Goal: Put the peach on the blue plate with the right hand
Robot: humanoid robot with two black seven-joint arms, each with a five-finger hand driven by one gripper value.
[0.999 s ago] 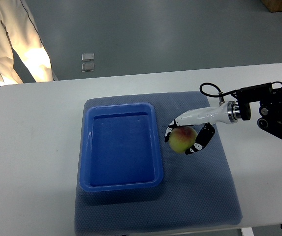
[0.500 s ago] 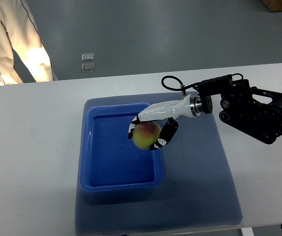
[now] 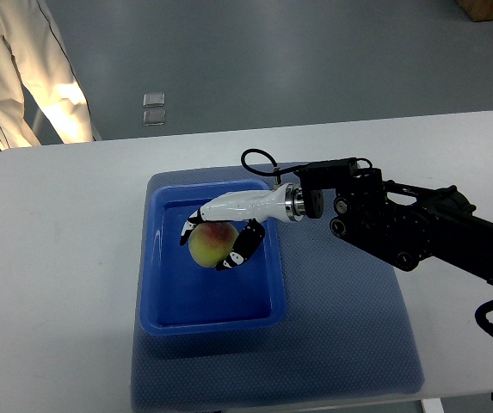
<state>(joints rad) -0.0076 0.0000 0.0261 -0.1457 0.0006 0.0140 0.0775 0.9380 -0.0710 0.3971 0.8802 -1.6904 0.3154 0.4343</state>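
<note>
A yellow-green peach with a red blush is held in my right hand, whose white and black fingers curl around it. The hand and peach are over the inside of the blue plate, a deep rectangular blue tray, near its upper middle. I cannot tell whether the peach touches the tray floor. My right arm reaches in from the right edge across the mat. My left arm is out of view.
The tray sits on a grey-blue mat on a white table. A person's light trouser legs stand beyond the table's far left corner. Two small square things lie on the floor.
My right hand has carried the peach leftward, from the mat right of the tray, over the tray's right rim, to above the tray's inside. The arm has stretched further left.
</note>
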